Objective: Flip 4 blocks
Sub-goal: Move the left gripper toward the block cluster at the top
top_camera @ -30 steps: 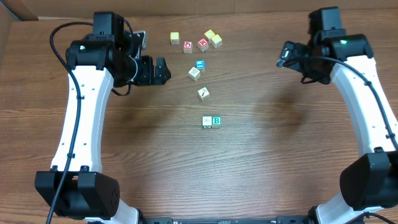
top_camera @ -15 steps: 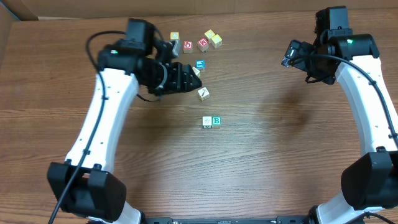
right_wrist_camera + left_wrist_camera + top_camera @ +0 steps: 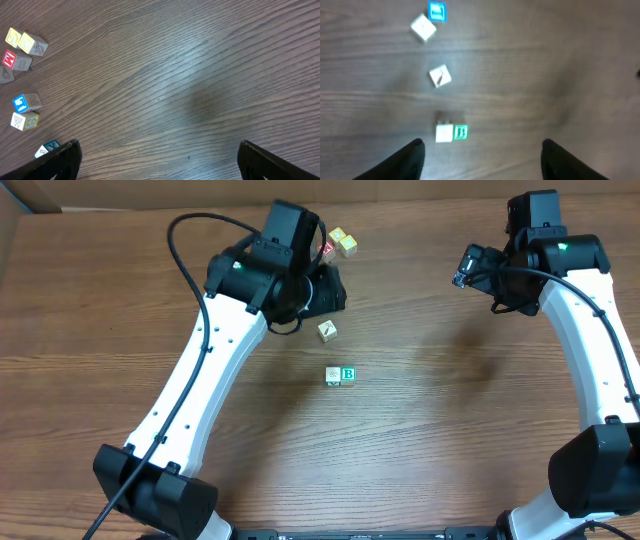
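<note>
Seen from the left wrist, three pale blocks lie on the wood. A plain pale one (image 3: pixel 444 133) touches the green "B" block (image 3: pixel 461 132). The block with the dark diagonal mark (image 3: pixel 440 76) lies above them, and another pale one (image 3: pixel 423 28) sits beside a blue-printed cube (image 3: pixel 436 11). My left gripper (image 3: pixel 482 146) hangs open above the table, nearest the upper blocks, with nothing between its fingers. Overhead, the left gripper (image 3: pixel 328 288) hides the blue cube and its pale neighbour. The B block (image 3: pixel 348 374) and the marked block (image 3: pixel 327 331) show below it. My right gripper (image 3: pixel 464 268) is open at the far right.
Two yellow cubes (image 3: pixel 343 242) and a red-printed cube (image 3: pixel 327 249) lie at the back, just past the left wrist. The right wrist view shows them at its left edge, with the red M cube (image 3: pixel 9 59) and the blue cube (image 3: pixel 22 102). Bare wood lies under the right gripper (image 3: pixel 157 150).
The left arm has swung right from the table's left side and now sits over the upper blocks, hiding the blue cube overhead. The right arm has not moved, and no block has shifted.
</note>
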`<state>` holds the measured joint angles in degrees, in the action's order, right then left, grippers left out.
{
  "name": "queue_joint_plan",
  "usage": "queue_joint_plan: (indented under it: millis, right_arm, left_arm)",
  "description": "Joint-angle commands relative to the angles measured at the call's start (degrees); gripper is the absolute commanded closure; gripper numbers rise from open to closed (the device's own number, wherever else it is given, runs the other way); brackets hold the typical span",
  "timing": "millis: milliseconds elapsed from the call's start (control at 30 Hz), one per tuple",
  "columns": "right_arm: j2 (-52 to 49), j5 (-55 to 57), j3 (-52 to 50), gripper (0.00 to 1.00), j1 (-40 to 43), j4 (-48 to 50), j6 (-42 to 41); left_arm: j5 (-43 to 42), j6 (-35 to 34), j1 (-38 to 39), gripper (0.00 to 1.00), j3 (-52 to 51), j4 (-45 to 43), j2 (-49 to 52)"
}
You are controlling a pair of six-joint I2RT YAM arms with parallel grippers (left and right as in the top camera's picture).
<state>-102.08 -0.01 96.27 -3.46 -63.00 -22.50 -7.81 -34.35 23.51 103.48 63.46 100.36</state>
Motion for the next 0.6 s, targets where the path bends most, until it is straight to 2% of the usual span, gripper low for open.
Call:
queue_joint_plan:
  millis: [0,133,400,500,567]
  right_arm:
    - [0.7,-0.04,0.09,0.0,0.02,0.31,-0.24]
    - [0.7,-0.04,0.09,0.0,0.02,0.31,-0.24]
    - [0.7,-0.04,0.09,0.0,0.02,0.33,-0.24]
    - [0.7,-0.04,0.09,0.0,0.02,0.33,-0.24]
    - [0.7,-0.04,0.09,0.0,0.02,0.33,-0.24]
  left_arm:
    - [5.95,-3.5,1.09,0.29,1.2,-0.7,2.82]
    - [11.63,-5.62,3.06,0.28,1.2,-2.27,7.02]
    - [11.45,-8.55,3.5,0.29,1.2,-6.64,16.37]
    - [13.25,-8.59,3.15,0.43,1.2,-7.91,18.86]
    - [14.45,-9.4,2.95,0.46,1.2,-8.39,20.35]
